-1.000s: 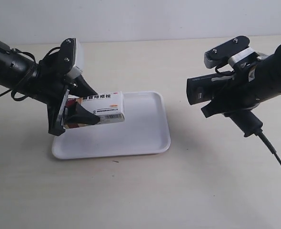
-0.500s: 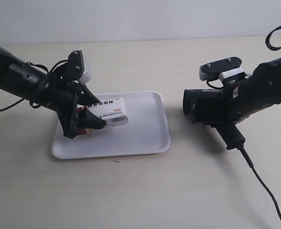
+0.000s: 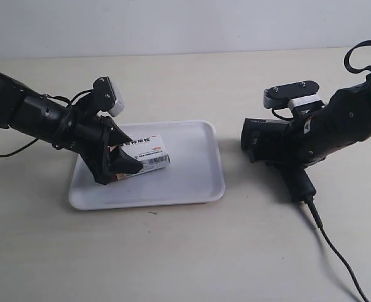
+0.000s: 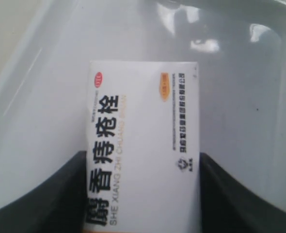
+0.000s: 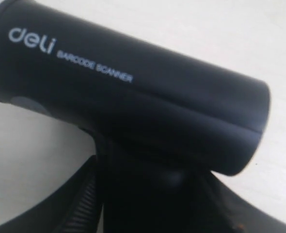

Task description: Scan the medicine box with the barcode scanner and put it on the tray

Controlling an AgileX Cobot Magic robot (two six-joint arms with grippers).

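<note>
A pale tabletop holds a white tray (image 3: 192, 182) with a low rim, lying at about nine o'clock of centre in the exterior view. The left gripper (image 3: 113, 160) reaches over the tray from its nine o'clock side, jaws clamped on the medicine box (image 3: 143, 154). The white carton sticks out from the fingers toward three o'clock, low over the tray floor; whether its far end touches the tray cannot be told. In the left wrist view the medicine box (image 4: 143, 145) fills the middle, its printed face up with black characters, a dark finger (image 4: 41, 194) pressed against each long side, and the glossy tray (image 4: 240, 73) lies just beneath.

At about three o'clock of the exterior view, well apart from the tray, the right gripper (image 3: 299, 148) holds the barcode scanner (image 3: 267, 141), jaws closed on its body. The boxy head faces the tray, the handle slopes down toward five o'clock, and its cable (image 3: 336, 251) trails across the table. The right wrist view shows the barcode scanner (image 5: 133, 102) close up, with white lettering on its black head.
</note>
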